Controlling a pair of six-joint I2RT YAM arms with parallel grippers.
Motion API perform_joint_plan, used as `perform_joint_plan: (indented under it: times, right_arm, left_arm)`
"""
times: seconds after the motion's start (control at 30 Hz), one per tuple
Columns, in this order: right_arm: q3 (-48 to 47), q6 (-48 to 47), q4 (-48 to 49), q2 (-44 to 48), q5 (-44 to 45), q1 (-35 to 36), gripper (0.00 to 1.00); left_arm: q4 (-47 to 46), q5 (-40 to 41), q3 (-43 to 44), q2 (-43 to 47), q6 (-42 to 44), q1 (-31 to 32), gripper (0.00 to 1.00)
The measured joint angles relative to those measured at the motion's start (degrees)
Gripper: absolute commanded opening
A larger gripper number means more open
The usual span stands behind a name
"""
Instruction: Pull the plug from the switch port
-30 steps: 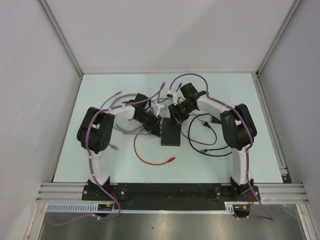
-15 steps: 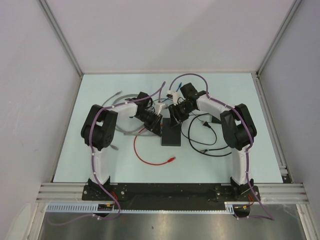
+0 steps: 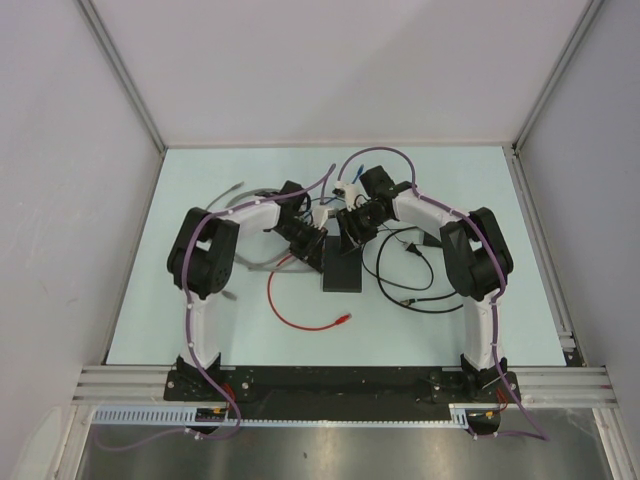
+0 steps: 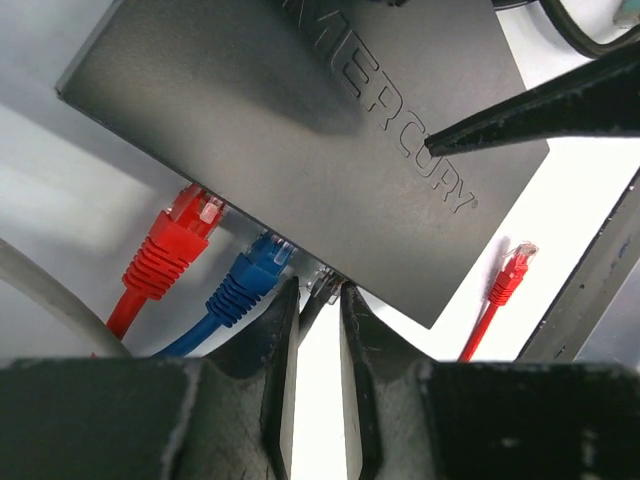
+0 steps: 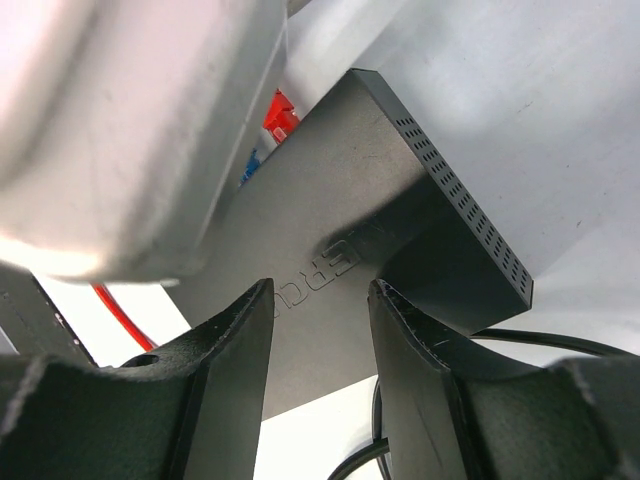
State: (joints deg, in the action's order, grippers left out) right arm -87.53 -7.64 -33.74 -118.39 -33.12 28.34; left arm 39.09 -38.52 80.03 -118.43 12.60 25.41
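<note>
- Black plastic switch box [image 3: 342, 274] lies flat at mid-table [image 3: 470, 190], between the two arms, with "MERCURY" embossed on its top.
- Switch port [image 4: 316, 274] sits in the box edge that faces the left gripper [image 4: 320, 305]. Clear plug [image 4: 323, 290] is seated in it, next to a blue plug [image 4: 250, 280] and a red plug [image 4: 180, 240] in neighbouring ports.
- Left gripper: fingers drawn to a narrow gap, pinching the clear plug from both sides.
- Right gripper [image 5: 320, 290]: fingers partly open over the box's top face, gripping nothing. One fingertip meets the top by the lettering.
- Loose red plug [image 4: 510, 275] lies on the table past the box's corner.
</note>
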Motion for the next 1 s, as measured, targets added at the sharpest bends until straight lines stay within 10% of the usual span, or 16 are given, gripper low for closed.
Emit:
perform_joint_plan:
  times: [1.0]
  right_arm:
    - [0.09,-1.07,0.35,0.02,0.15,0.33,0.50]
  left_arm:
    - [12.66,-0.55,10.86,-7.41,-3.69,-2.01,0.00]
